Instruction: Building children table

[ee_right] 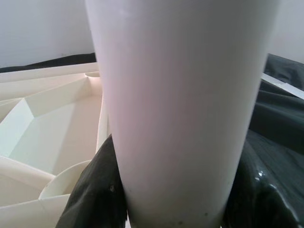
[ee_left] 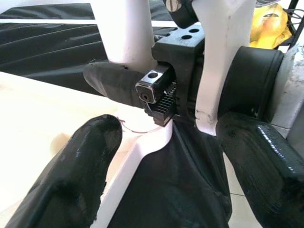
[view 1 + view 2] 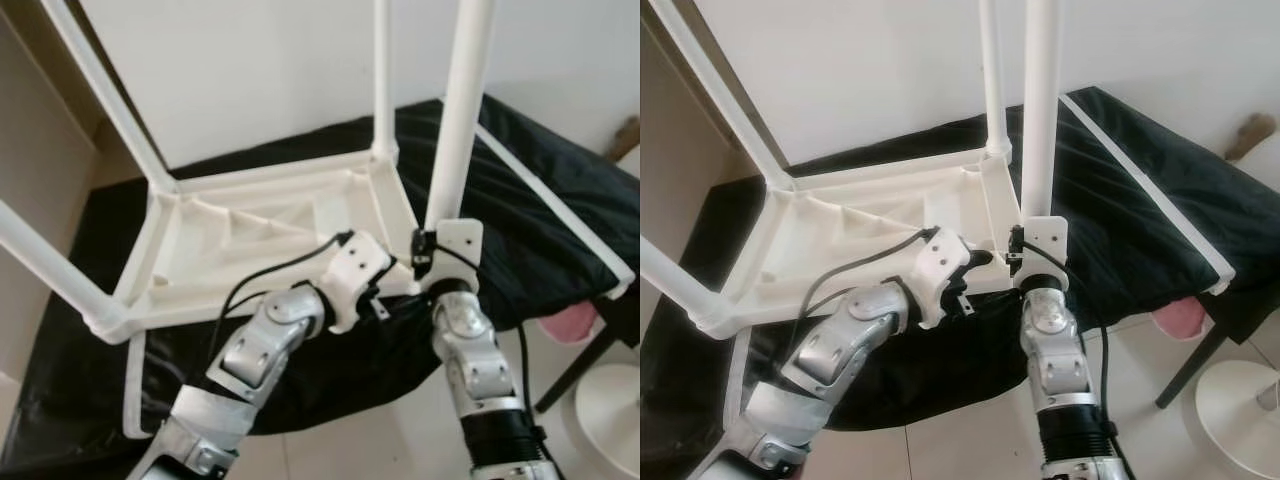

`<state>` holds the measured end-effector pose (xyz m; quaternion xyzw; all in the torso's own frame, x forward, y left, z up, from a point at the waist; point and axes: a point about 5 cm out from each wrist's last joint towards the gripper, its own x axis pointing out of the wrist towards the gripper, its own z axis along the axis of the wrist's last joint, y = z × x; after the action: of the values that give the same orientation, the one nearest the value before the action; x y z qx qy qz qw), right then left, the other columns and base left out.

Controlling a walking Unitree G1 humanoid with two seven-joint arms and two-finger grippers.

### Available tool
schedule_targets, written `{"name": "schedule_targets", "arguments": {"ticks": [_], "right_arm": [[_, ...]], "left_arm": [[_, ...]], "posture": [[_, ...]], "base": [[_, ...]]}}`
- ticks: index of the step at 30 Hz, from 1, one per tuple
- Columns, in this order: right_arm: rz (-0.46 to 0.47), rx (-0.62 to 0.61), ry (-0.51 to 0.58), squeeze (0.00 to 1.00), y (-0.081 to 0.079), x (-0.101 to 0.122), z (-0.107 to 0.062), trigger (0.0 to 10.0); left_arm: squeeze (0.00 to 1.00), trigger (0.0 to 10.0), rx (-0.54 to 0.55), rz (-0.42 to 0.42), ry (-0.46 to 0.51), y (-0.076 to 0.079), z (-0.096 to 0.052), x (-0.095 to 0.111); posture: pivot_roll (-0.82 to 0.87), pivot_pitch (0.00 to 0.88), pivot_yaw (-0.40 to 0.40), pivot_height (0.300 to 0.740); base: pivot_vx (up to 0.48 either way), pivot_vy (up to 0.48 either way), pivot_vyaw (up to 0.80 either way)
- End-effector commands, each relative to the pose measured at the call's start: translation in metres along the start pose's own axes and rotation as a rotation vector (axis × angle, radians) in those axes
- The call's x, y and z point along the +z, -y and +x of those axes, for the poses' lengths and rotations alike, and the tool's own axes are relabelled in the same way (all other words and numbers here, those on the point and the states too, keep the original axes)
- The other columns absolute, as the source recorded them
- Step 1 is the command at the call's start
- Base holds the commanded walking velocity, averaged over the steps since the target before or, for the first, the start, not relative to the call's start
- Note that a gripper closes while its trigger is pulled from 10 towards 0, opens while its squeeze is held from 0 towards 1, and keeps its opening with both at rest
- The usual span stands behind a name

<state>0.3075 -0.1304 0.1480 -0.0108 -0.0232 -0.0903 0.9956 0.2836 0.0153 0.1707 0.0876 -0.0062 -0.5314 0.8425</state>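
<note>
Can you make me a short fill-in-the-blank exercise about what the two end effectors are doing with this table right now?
1. The white tabletop lies ____ on the black cloth, its legs pointing up.
2. The right end effector is shut on a white ____.
3. The left end effector sits at the tabletop's near ____, beside the right one.
4. A ____ strip lies across the cloth at the robot's right.

Missing words: upside down; leg; corner; white

Home room, plain white wall (image 3: 250, 70), pale tiled floor (image 3: 380, 430), black cloth-covered table (image 3: 540, 200), white stool (image 3: 610, 405)
</note>
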Motion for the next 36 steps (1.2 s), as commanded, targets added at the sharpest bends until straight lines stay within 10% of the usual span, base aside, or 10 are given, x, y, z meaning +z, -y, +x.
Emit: {"name": "schedule_targets", "arguments": {"ticks": [1,22,23,34,35,36], "right_arm": [[0.03,-0.034,-0.09,0.0,0.004,-0.016,-0.006,10.0],[0.033,-0.028,-0.066,0.0,-0.006,-0.011,-0.013,10.0],[0.033,-0.03,-0.063,1.0,-0.005,-0.01,-0.013,10.0],[0.06,0.097,0.044,1.0,0.023,-0.001,-0.018,10.0],[0.072,0.142,0.044,0.49,0.027,-0.001,-0.018,10.0],[0.072,0.142,0.044,0.49,0.027,-0.001,-0.018,10.0]], "left_arm": [[0.0,10.0,-0.051,0.006,-0.012,0.004,0.001,-0.003],[0.0,10.0,-0.052,0.002,-0.012,0.006,-0.001,-0.005],[0.0,10.0,-0.053,0.001,-0.012,0.007,-0.001,-0.005],[0.0,10.0,-0.077,0.012,-0.018,0.007,-0.002,-0.006],[0.0,10.0,-0.08,0.016,-0.02,0.006,-0.002,-0.006],[0.0,10.0,-0.08,0.016,-0.02,0.006,-0.002,-0.006]], "posture": [[-0.16,0.0,0.136,0.74],[-0.16,0.0,0.126,0.74],[-0.16,0.0,0.126,0.74],[-0.17,0.0,0.133,0.74],[-0.17,0.0,0.135,0.74],[-0.17,0.0,0.135,0.74]], "base": [[0.0,0.0,0.0],[0.0,0.0,0.0],[0.0,0.0,0.0],[0.0,0.0,0.0],[0.0,0.0,0.0],[0.0,0.0,0.0]]}}
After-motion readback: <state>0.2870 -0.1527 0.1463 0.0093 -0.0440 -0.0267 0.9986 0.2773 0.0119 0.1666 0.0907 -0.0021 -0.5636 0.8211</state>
